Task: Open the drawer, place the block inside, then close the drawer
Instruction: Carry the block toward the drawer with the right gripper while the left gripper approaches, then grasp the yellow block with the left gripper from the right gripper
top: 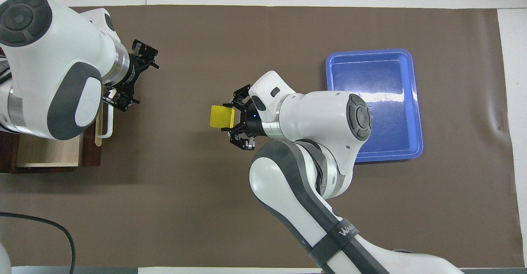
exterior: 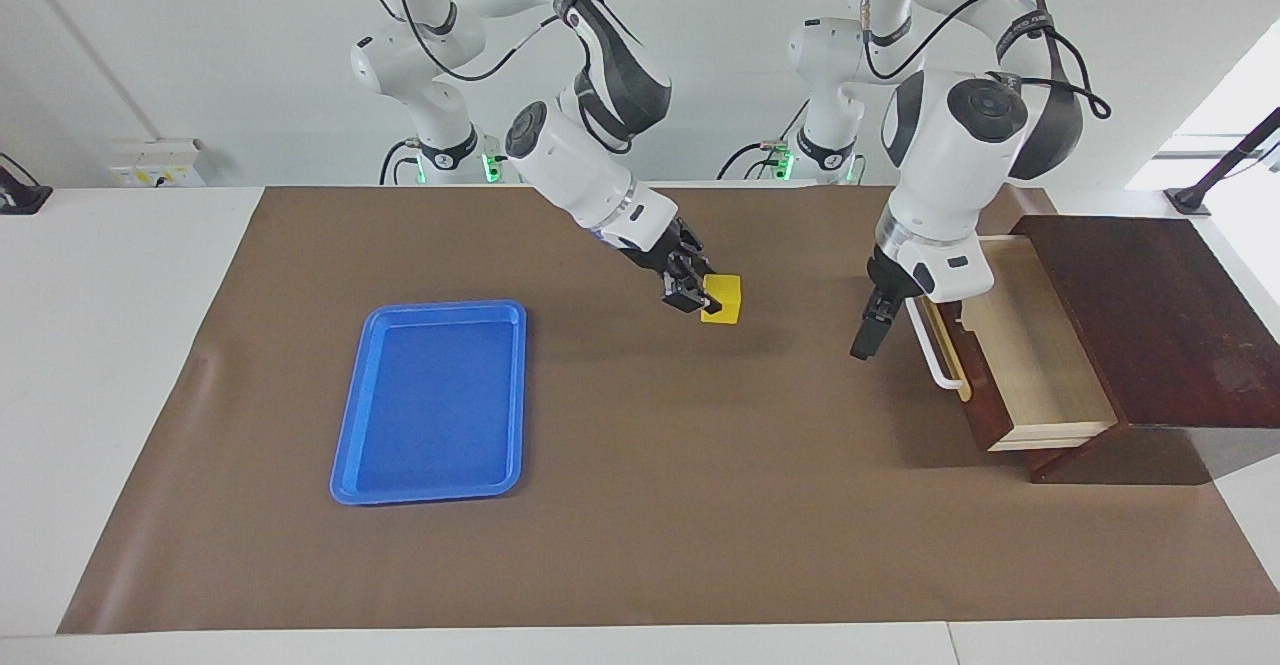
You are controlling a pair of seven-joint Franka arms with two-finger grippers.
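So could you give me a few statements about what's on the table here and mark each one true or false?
1. The drawer stands pulled open. True.
2. The block lies inside the drawer. False: the right gripper holds it in the air over the brown mat, between the blue tray and the drawer.
3. The blue tray has nothing in it. True.
4. The left gripper is clamped on the drawer's white handle. False: it hangs open beside the handle, gripping nothing.
5. The block is red. False: it is yellow.
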